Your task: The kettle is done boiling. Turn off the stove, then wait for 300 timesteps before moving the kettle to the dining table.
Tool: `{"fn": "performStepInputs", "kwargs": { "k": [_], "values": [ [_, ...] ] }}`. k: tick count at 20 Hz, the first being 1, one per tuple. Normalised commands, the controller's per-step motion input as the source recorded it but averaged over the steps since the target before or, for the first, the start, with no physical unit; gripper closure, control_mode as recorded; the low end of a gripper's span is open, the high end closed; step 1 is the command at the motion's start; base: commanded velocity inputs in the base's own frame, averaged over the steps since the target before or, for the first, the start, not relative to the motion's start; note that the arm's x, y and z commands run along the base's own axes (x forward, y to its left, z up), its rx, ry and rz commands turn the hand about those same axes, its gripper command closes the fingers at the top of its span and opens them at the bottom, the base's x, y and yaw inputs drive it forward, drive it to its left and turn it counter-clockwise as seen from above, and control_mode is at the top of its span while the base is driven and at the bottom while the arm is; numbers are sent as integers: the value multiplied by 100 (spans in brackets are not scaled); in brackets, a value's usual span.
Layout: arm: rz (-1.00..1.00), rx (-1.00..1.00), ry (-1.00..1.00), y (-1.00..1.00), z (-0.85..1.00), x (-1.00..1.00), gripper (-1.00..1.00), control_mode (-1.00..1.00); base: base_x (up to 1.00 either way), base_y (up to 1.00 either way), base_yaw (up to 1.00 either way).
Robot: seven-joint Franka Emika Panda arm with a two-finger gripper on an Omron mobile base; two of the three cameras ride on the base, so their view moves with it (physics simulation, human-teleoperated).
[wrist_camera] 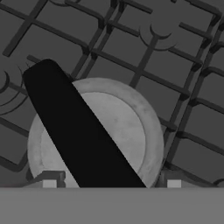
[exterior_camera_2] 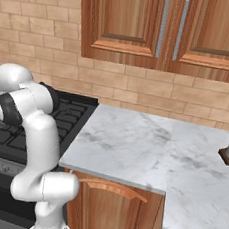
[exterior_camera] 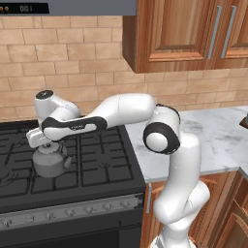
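Poised right over the small squat grey metal kettle (exterior_camera: pixel 49 161), the robot's two-finger claw (exterior_camera: pixel 44 144) straddles its dark arched handle (wrist_camera: pixel 83 135), grip unclear, while the kettle sits on the black gas stove (exterior_camera: pixel 101 164), so carrying it off remains.

Tan brick backsplash (exterior_camera: pixel 72 58) across the rear wall. Wooden wall cabinets (exterior_camera_2: pixel 166 27) above, with slim vertical metal handles. Marble worktop (exterior_camera_2: pixel 133 144) below, white-grey, veined, running to the right edge; wooden base cabinet (exterior_camera_2: pixel 115 212) under its front edge. Even, soft light throughout.
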Motion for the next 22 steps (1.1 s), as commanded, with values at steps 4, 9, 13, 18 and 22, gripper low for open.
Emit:
{"fn": "performStepInputs", "kwargs": {
  "k": [4, 9, 13, 18, 22],
  "values": [
    [0, 0, 2, 0, 0, 0, 100, -100, 0, 0, 0],
    [-1, 0, -6, 0, 4, -15, 100, -100, 0, 0, 0],
    [-3, -1, -18, 0, 23, -31, 100, -100, 0, 0, 0],
    [-2, 0, -18, -12, 40, -39, 100, -100, 0, 0, 0],
    [-2, 4, -5, -32, 49, -35, 100, -100, 0, 0, 0]
  ]
}}
